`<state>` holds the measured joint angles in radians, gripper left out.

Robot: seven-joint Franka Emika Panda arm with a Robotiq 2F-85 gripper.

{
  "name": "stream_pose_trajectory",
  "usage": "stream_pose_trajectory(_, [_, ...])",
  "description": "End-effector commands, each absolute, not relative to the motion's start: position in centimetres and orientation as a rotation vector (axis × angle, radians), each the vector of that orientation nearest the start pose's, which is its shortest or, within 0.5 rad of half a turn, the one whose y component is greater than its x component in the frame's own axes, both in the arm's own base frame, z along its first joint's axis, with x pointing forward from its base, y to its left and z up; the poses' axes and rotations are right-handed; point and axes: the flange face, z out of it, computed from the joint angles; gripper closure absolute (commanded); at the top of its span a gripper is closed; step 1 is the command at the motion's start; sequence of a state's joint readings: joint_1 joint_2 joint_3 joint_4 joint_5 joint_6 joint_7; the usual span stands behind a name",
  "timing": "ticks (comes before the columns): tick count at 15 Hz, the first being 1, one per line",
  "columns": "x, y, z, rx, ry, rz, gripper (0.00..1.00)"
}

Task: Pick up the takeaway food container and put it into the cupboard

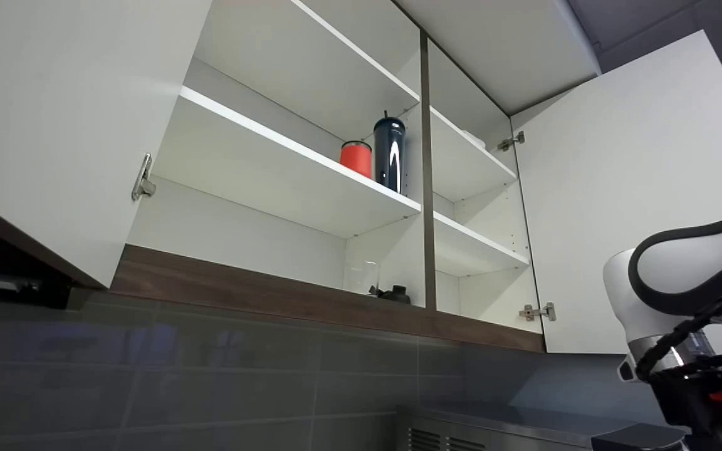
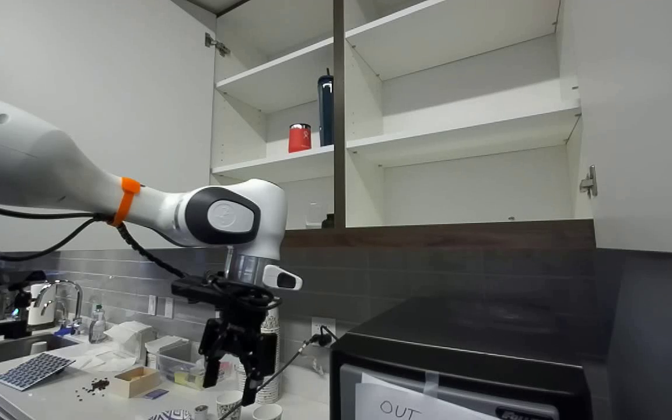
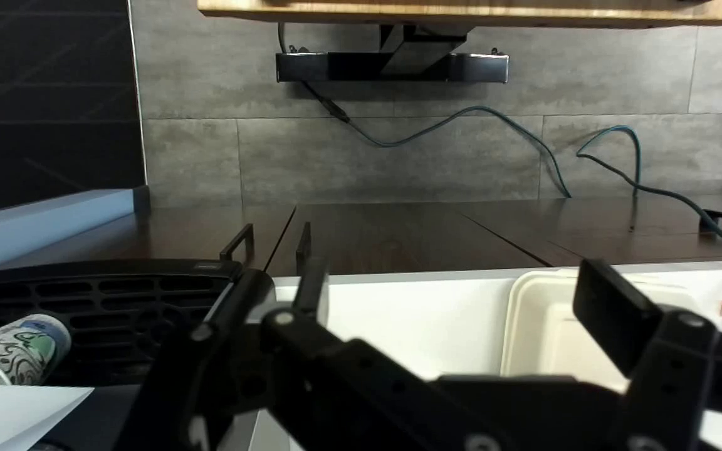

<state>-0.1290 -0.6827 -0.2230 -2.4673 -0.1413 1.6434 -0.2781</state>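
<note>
The takeaway food container (image 3: pixel 539 319) is a cream box with rounded corners, lying on the white counter at the right of the wrist view. My right finger and palm hide part of it. I cannot make it out in the exterior views. My gripper (image 3: pixel 461 294) is open and empty, its fingers wide apart above the counter. In an exterior view the gripper (image 2: pixel 230 385) points down over the counter, below the cupboard and beside the microwave. The white cupboard (image 1: pixel 273 163) has its doors open and shows its shelves; it also shows in an exterior view (image 2: pixel 470 184).
A red cup (image 1: pixel 356 160) and a dark bottle (image 1: pixel 389 153) stand on a middle shelf. A white object (image 1: pixel 474 139) lies on the upper right shelf. A black microwave (image 2: pixel 464 338), stacked paper cups (image 2: pixel 270 350) and an open door (image 2: pixel 97 134) are near the arm. A teal cable (image 3: pixel 699 210) crosses the wrist view.
</note>
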Motion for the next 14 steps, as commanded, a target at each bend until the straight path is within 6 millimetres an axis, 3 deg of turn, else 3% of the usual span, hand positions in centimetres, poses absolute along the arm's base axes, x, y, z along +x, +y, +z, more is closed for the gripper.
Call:
stream_pose_trajectory(1, [30.9,-12.1,48.5,-3.029,-0.086,0.233,0.0])
stream_pose_trajectory(5, [32.3,-6.6,43.3,-2.869,-0.239,0.187,0.0])
stream_pose_trajectory(8, [33.6,-2.8,38.7,-2.795,-0.255,0.151,0.0])
stream_pose_trajectory(12, [35.2,0.5,33.2,-2.737,-0.242,0.114,0.0])
stream_pose_trajectory(14, [36.0,1.8,31.4,-2.707,-0.25,0.126,0.0])
